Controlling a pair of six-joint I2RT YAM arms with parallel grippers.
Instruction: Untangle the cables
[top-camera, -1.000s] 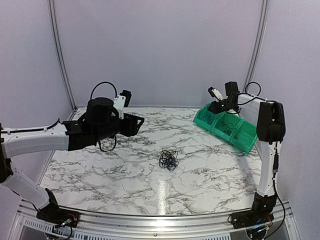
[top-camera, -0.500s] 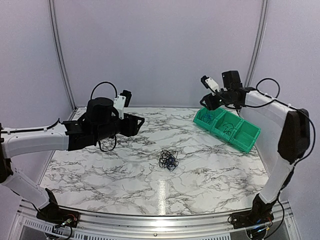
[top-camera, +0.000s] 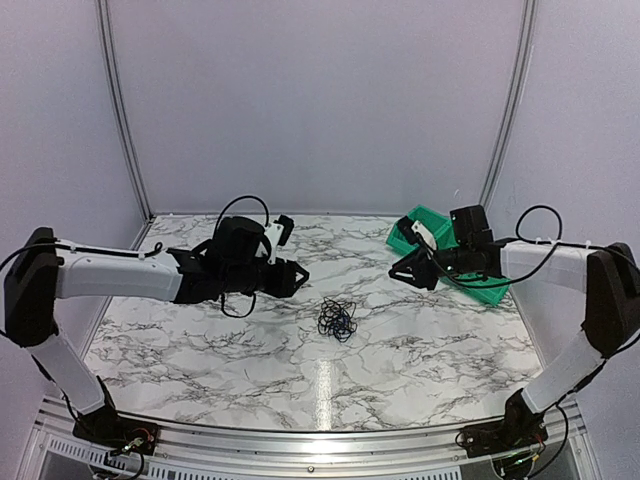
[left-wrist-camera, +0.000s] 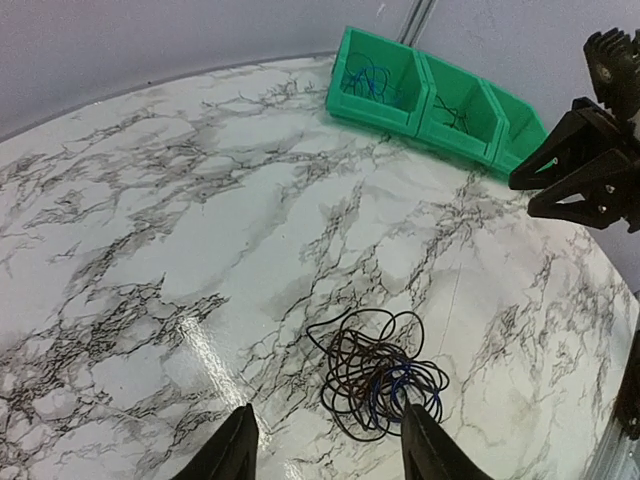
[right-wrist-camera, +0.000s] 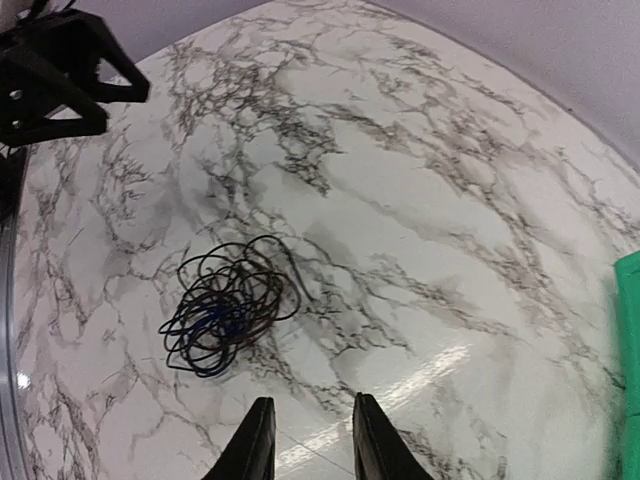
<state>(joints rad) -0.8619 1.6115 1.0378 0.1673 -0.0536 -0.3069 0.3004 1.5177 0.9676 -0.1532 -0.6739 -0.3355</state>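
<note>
The cables lie as a small wad of thin black loops with one blue wire on the marble table, near its middle. They also show in the left wrist view and the right wrist view. My left gripper hovers up-left of the wad, open and empty; its fingertips frame the wad from above. My right gripper hovers to the right of the wad, open and empty, its fingertips apart from the cables.
A green bin with three compartments stands at the back right; it holds some cables in the left wrist view. Grey walls close the back and sides.
My left gripper has moved right and down toward the wad. My right gripper has swung from above the green bin down and left toward the table's middle.
</note>
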